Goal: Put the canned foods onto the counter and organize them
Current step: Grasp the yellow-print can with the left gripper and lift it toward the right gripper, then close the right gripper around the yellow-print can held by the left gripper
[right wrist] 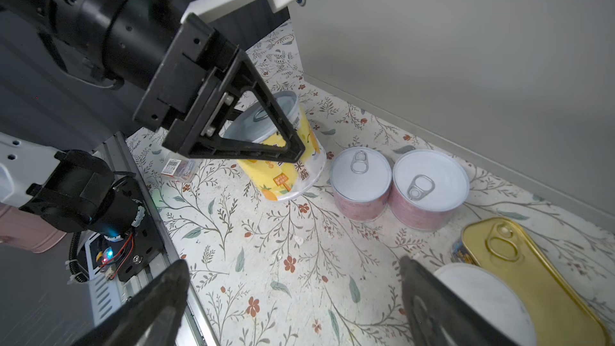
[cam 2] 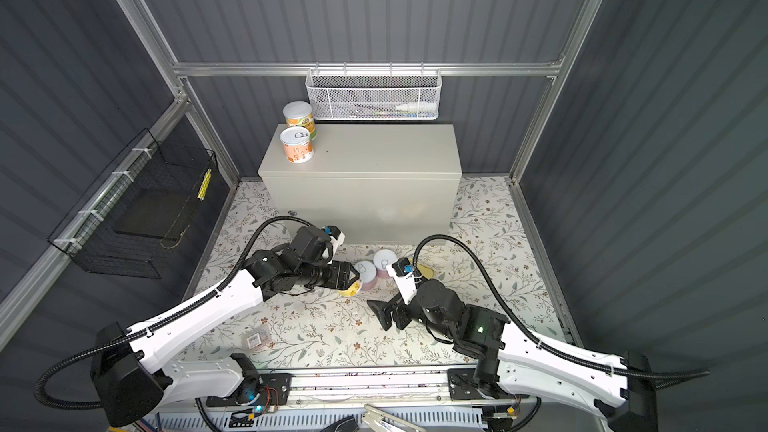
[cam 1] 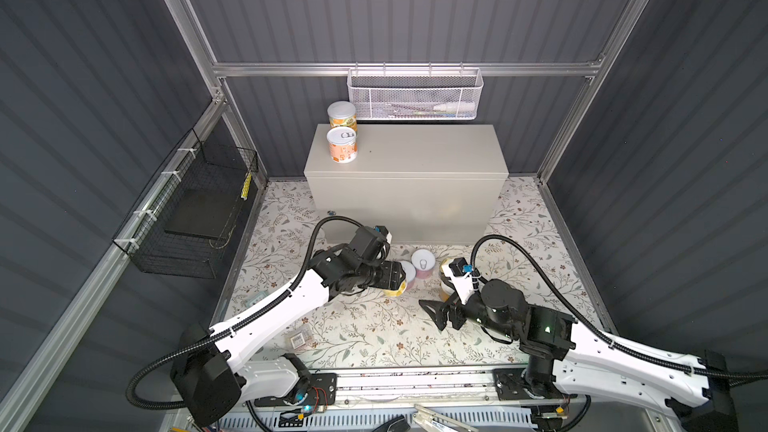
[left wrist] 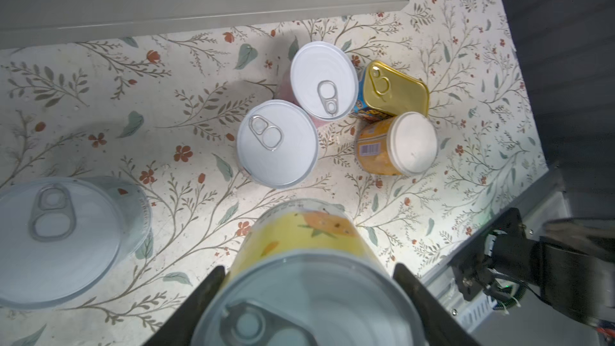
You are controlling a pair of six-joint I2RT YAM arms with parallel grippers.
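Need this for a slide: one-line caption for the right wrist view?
Left gripper grips a yellow can near two pink cans and a gold tin on a floral mat.

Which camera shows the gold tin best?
The left wrist view: the gold tin shows nearly whole, pull tab clear. The right wrist view crops it at the frame edge. In both top views the right arm hides most of it.

2 orange cans (cam 1: 342, 145) upright on counter (cam 1: 415, 151) | yellow can (right wrist: 283, 168) tilted
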